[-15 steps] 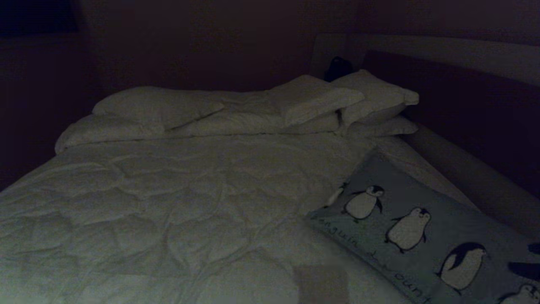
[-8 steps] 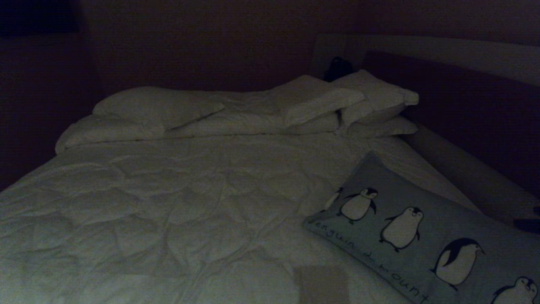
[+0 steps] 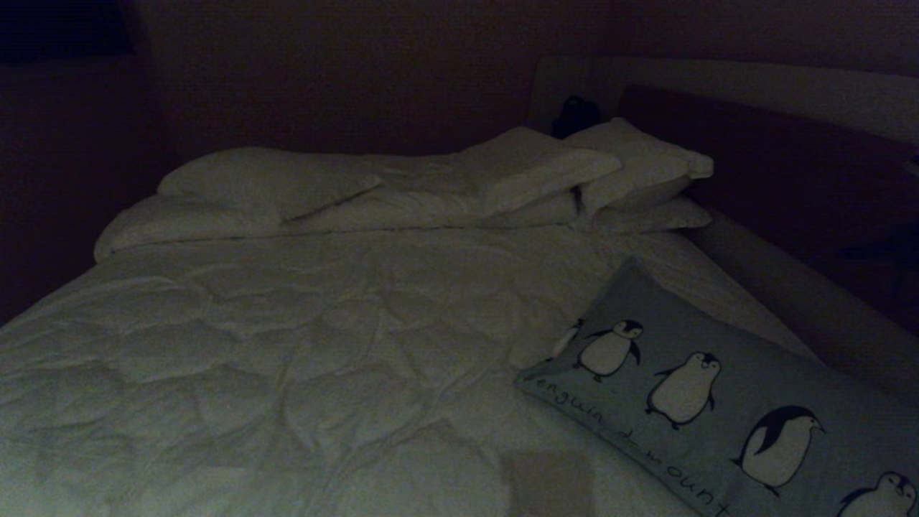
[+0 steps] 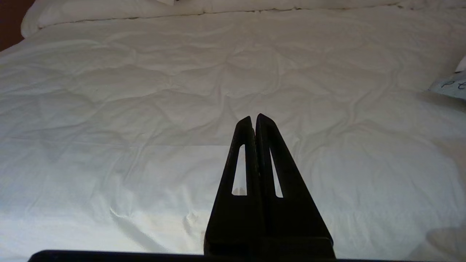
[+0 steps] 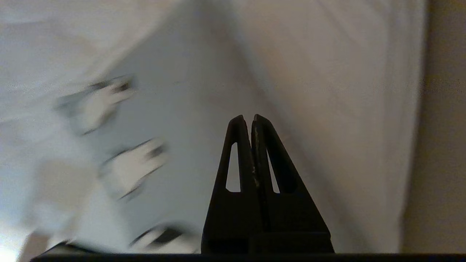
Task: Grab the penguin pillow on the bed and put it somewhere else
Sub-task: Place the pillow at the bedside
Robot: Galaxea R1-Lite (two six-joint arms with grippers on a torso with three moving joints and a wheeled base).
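The penguin pillow (image 3: 718, 388), grey-blue with a row of black-and-white penguins and handwritten text, lies flat at the near right of the bed (image 3: 287, 337) on its wrinkled white duvet. In the right wrist view my right gripper (image 5: 246, 118) hovers above the penguin pillow (image 5: 182, 109), fingers shut with nothing between them. My left gripper (image 4: 253, 117) is shut and empty over bare duvet (image 4: 182, 91). A corner of the penguin pillow (image 4: 451, 85) shows far to its side. Neither gripper shows clearly in the head view.
Plain white pillows (image 3: 266, 179) (image 3: 639, 169) are stacked along the head of the bed. The pale padded frame (image 3: 790, 287) runs along the right side, with a dark wall behind. A white sheet (image 5: 346, 109) and the frame (image 5: 444, 145) lie beside the penguin pillow.
The dark fingers of the right gripper stood at the pillow's right edge a second ago. They have risen, still faintly in the head view, and shut. The pillow shifted slightly left and settled.
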